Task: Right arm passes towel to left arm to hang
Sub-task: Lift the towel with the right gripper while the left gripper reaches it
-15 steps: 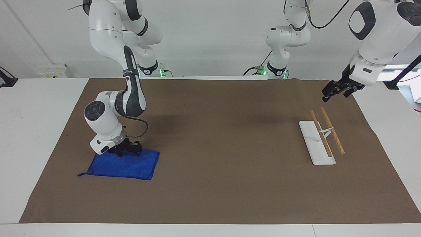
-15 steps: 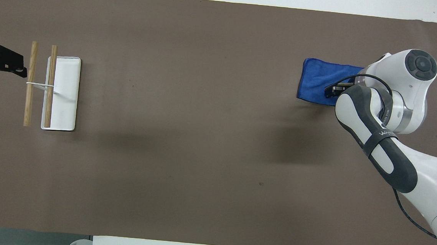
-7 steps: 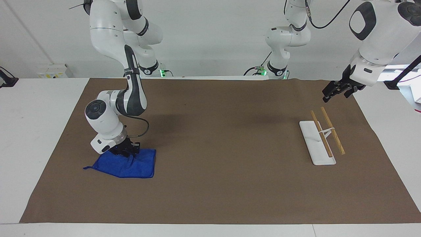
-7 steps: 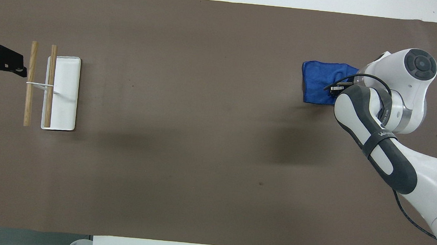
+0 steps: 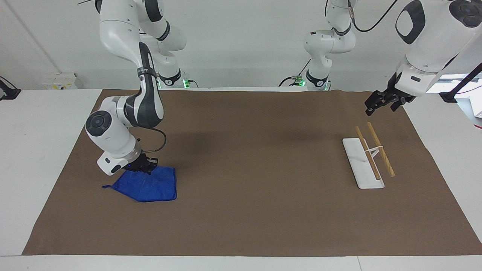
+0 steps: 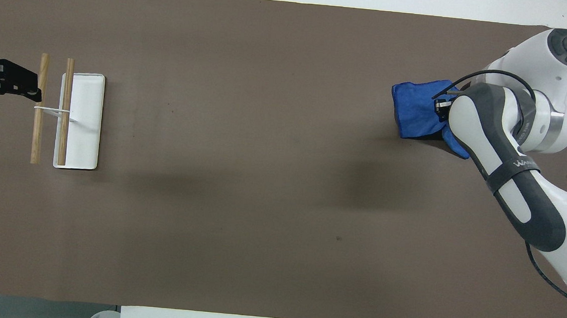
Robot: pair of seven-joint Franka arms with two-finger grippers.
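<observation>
The blue towel hangs crumpled from my right gripper, its lower part still resting on the brown mat at the right arm's end of the table. The right gripper is shut on the towel's upper edge. In the overhead view the towel shows beside the right gripper, partly hidden under the arm. My left gripper hovers over the mat's edge at the left arm's end, beside the rack, holding nothing; it also shows in the overhead view.
A towel rack with a white base and two wooden bars stands at the left arm's end of the table; it also shows in the overhead view. A brown mat covers the table.
The right gripper has risen with the towel's edge, so the flat towel has bunched up and drawn in. The left gripper has shifted slightly toward the rack.
</observation>
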